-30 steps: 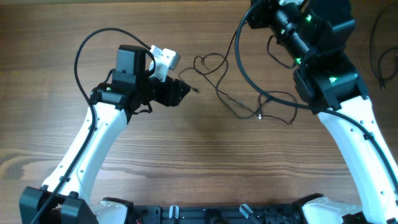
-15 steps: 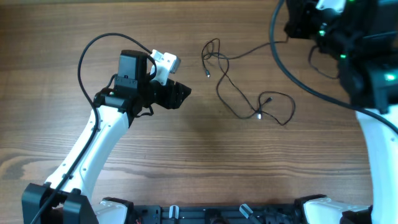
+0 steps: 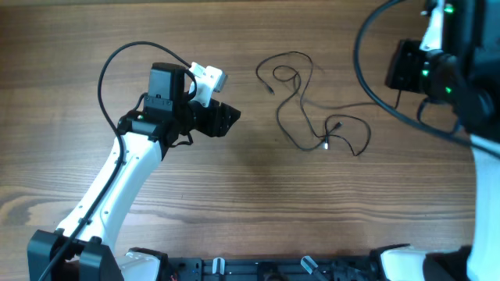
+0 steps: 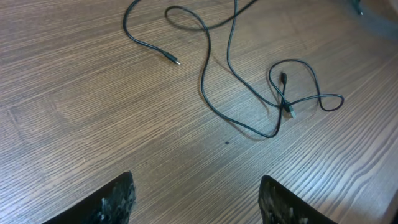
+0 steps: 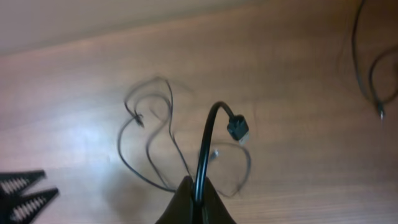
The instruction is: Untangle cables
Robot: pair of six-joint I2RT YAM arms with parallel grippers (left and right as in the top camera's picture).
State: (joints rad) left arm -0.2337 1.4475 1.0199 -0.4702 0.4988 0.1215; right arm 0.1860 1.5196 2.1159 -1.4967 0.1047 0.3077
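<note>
left gripper [image 4: 198, 194]: jaws apart, nothing between them, low over the table [image 4: 74, 124], just short of the cables [image 3: 312, 109]
cables lie mid-table: free plug [image 4: 176, 61] on the side nearest that gripper, long strands snaking past it, then a small loop [image 4: 308, 96] with two plugs at its crossing
right gripper [image 5: 196, 193]: clenched on the held strand [image 5: 205, 143] a little below its end plug [image 5: 238, 130], raised well above the table on the far right
my read: the step is drawing that strand out of the tangle. Pull slowly up and away and watch the loop. If the whole bundle drags, drop the left gripper to pin one strand beside the loop, not on the crossing, or the knot will likely tighten
</note>
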